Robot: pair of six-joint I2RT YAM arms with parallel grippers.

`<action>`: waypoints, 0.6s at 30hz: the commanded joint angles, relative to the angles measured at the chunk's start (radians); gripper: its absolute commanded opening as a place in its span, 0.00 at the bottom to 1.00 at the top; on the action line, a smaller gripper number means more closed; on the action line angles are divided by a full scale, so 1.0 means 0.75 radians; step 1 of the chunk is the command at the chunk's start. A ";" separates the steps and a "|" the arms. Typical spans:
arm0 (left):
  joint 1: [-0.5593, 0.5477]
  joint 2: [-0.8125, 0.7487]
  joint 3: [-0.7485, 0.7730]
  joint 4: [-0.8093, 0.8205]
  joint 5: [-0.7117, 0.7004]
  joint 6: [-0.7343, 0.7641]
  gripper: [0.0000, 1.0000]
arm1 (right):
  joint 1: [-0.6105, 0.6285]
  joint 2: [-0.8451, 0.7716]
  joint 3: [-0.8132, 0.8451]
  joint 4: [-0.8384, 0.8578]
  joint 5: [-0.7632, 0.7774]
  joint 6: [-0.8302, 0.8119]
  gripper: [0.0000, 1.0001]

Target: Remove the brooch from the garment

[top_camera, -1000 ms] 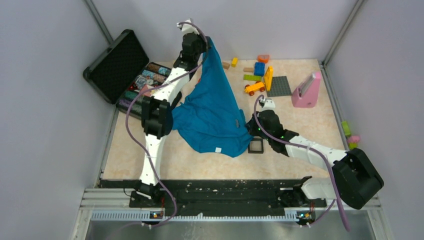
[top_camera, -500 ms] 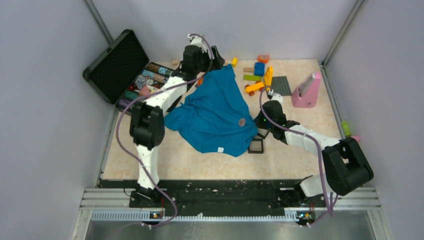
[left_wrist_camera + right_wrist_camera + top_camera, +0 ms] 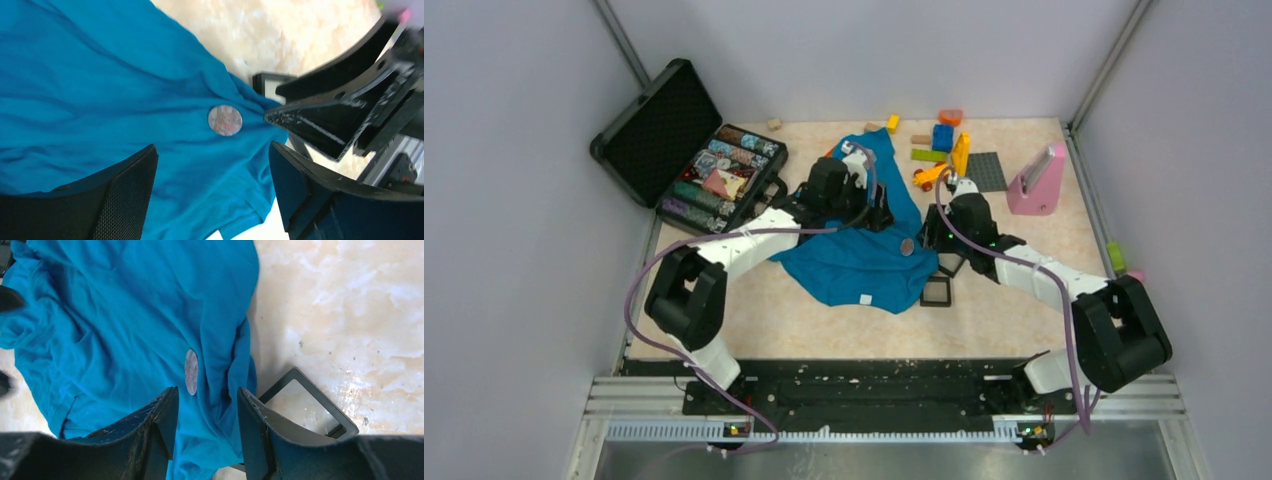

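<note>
garment (image 3: 854, 268) spread on tabletop (image 3: 824, 325) so brooch (image 3: 225, 120) faces up; right jaws half-open, lined on it; left jaws wide; both empty.

Left arm (image 3: 744, 238) comes up from the lower-left base. Its elbow is folded at left centre and the forearm reaches right to frame centre. Left tool (image 3: 876, 214) points right, jaws wide apart and empty; in the wrist view its fingers (image 3: 127, 197) sit bottom left and bottom right. Right arm (image 3: 1044, 282) comes from the lower-right base, elbow at right, forearm stretched up-left. Right tool (image 3: 936, 240) points left, near the left tool but apart from it. Its jaws are partly apart, gripping nothing, with fingers (image 3: 160, 425) along the bottom of its wrist view.
</note>
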 commanded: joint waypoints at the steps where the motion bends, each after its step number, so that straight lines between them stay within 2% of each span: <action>1: -0.013 0.035 -0.025 0.069 0.095 0.029 0.83 | -0.007 -0.036 -0.005 0.078 -0.084 -0.082 0.47; 5: -0.063 0.090 -0.047 0.071 0.052 0.064 0.81 | -0.008 -0.053 -0.096 0.170 -0.037 -0.086 0.38; 7: -0.085 0.111 -0.090 0.170 0.043 0.053 0.81 | -0.009 -0.051 -0.133 0.231 -0.043 -0.091 0.37; 10: -0.112 0.141 -0.164 0.340 -0.002 0.020 0.89 | -0.009 -0.023 -0.182 0.335 -0.081 -0.080 0.41; 11: -0.121 0.150 -0.197 0.420 -0.016 0.011 0.90 | -0.008 -0.001 -0.190 0.364 -0.085 -0.078 0.44; 14: -0.154 0.166 -0.260 0.584 0.019 0.009 0.90 | -0.008 0.012 -0.199 0.387 -0.092 -0.081 0.45; 18: -0.207 0.213 -0.211 0.496 -0.059 0.106 0.85 | -0.008 0.006 -0.233 0.424 -0.061 -0.085 0.38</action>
